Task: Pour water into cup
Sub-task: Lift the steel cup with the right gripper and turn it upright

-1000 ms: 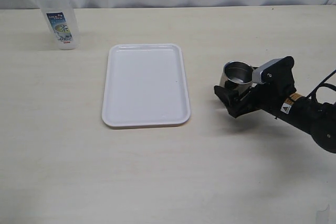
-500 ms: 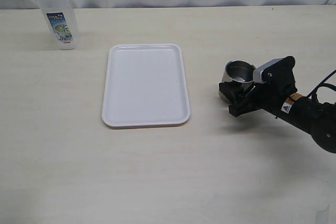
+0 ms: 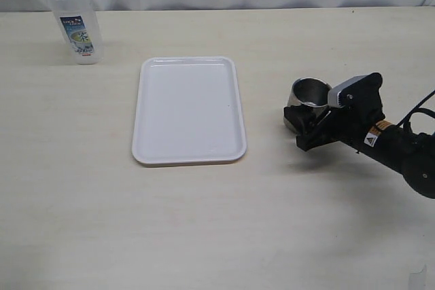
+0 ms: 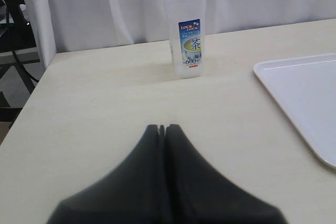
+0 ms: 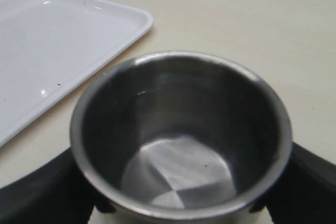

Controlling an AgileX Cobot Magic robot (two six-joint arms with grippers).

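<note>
Cup near right edge of surface; we note right pincer clamped round it, left pincer closed tight.

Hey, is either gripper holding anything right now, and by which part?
The right gripper clasps the steel cup by its lower side wall, pinched from both sides. The left gripper is shut and holds nothing.

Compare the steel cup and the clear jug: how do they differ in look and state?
The cup is short, opaque brushed steel; the jug is tall, clear plastic with a blue-and-white label. The cup sits between the fingers of the right gripper, right of the tray; the jug stands free, far left of it. Both are roughly cylindrical containers, off the tray.
</note>
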